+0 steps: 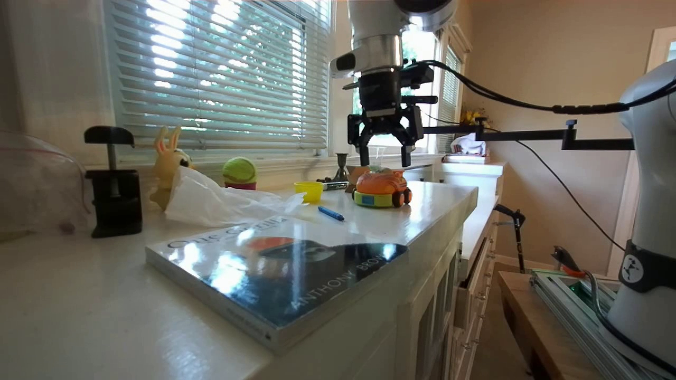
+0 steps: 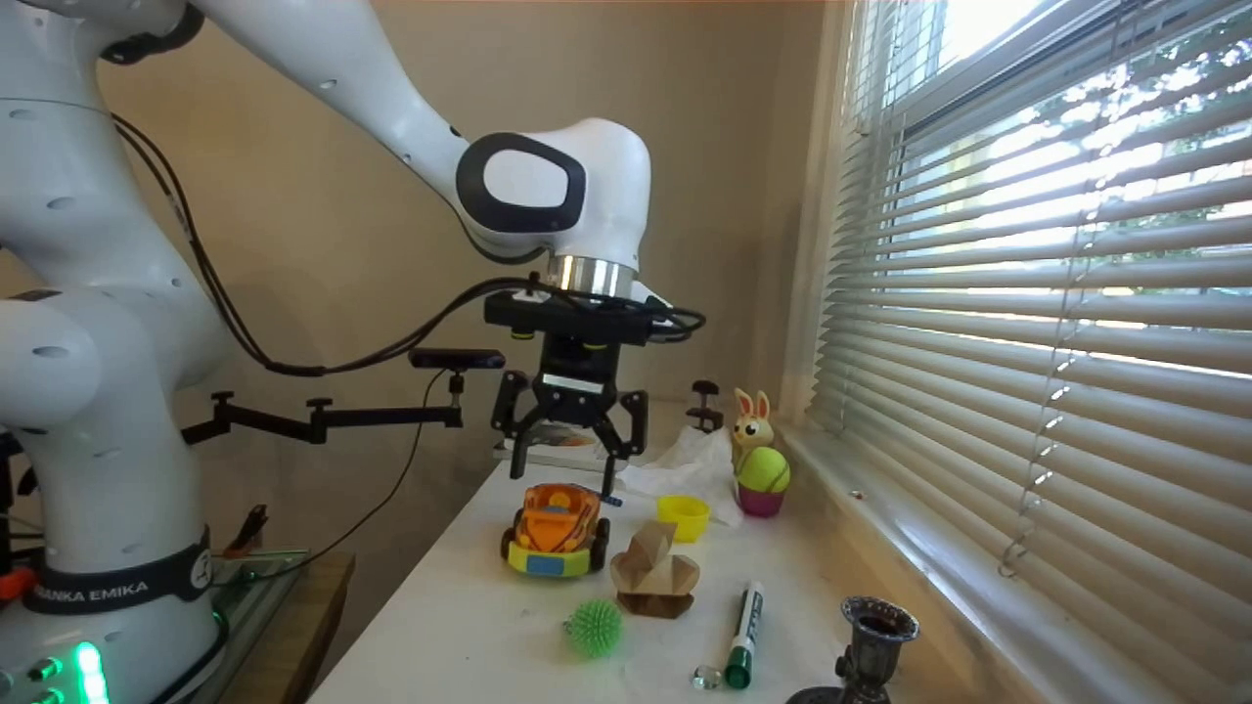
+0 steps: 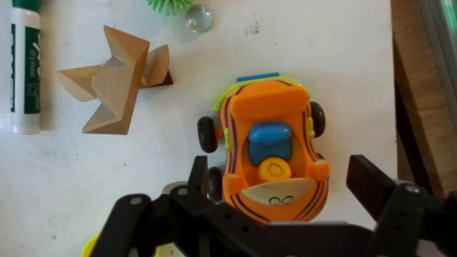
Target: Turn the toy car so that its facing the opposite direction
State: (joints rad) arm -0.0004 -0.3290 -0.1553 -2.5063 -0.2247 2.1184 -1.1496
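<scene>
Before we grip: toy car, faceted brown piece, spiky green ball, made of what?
Toy car: likely molded plastic, low gloss; smooth curves, soft highlights.
Faceted brown piece: matte, probably solid carved wood, by its grain and thick facets.
Spiky green ball: perhaps rubbery plastic, by its fine spikes; finish unclear.

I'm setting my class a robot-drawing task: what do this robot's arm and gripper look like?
The arm is white and rounded, with a silver wrist collar, external black cables and a black base band lettered EMIKA. The black gripper has a pale strip and two angular fingers.
</scene>
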